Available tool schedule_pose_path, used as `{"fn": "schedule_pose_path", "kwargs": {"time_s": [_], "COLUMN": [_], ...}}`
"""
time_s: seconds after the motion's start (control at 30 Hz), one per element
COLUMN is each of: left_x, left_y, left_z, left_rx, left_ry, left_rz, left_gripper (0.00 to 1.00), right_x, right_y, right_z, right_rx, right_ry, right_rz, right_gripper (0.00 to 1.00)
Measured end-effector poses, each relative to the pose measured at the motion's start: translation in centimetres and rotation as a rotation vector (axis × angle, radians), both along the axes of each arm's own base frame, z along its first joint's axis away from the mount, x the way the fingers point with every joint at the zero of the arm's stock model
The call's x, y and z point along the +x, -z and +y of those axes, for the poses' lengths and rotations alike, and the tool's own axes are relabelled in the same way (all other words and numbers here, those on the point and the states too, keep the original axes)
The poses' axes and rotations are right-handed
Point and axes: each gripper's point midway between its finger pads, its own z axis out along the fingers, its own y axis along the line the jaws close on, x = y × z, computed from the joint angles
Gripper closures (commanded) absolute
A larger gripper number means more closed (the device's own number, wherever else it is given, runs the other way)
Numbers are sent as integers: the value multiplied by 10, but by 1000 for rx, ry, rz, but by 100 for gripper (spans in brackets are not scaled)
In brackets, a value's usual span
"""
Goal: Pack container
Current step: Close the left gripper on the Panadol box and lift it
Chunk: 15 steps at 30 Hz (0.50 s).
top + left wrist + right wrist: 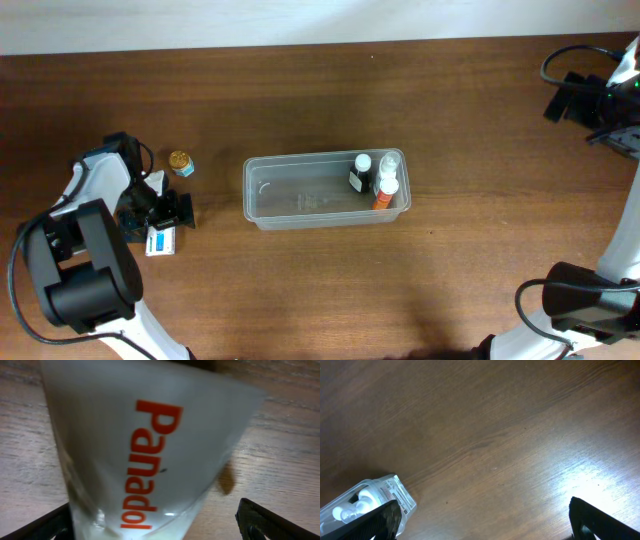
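The container [300, 200] is a clear rectangular bin in the middle of the table, with several small bottles [380, 180] standing at its right end. Its corner and white bottle caps show in the right wrist view [365, 502]. My left gripper [165, 215] is open at the table's left, over a white and blue box [160, 241]. In the left wrist view the white box with red "Panadol" lettering [150, 450] fills the frame between the open fingers [155, 527], with a gap to the right finger. My right gripper [555, 100] is open and empty [485, 520] at the far right.
A small bottle with a gold cap [180, 162] stands left of the container, behind the left gripper. The left half of the container holds nothing. Bare brown wood lies under the right gripper [510, 435].
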Motion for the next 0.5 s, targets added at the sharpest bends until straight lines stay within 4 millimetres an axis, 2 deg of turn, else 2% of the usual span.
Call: {"fn": "schedule_pose_path", "kwargs": {"time_s": [0.1,0.23,0.3,0.5], "left_x": [0,0,0,0], "left_y": [0,0,1,1], "left_z": [0,1,1,1], "left_rx": [0,3,3,4], "left_ry": [2,11,15,7], "left_rz": [0,-2,0,3], "left_gripper": [4,35,43,44], "right_x": [0,0,0,0], "right_y": [0,0,0,0], "right_z": [0,0,0,0], "right_rx": [0,0,0,0], "right_ry": [0,0,1,0], "right_rz": [0,0,0,0], "right_gripper": [1,1,1,2]}}
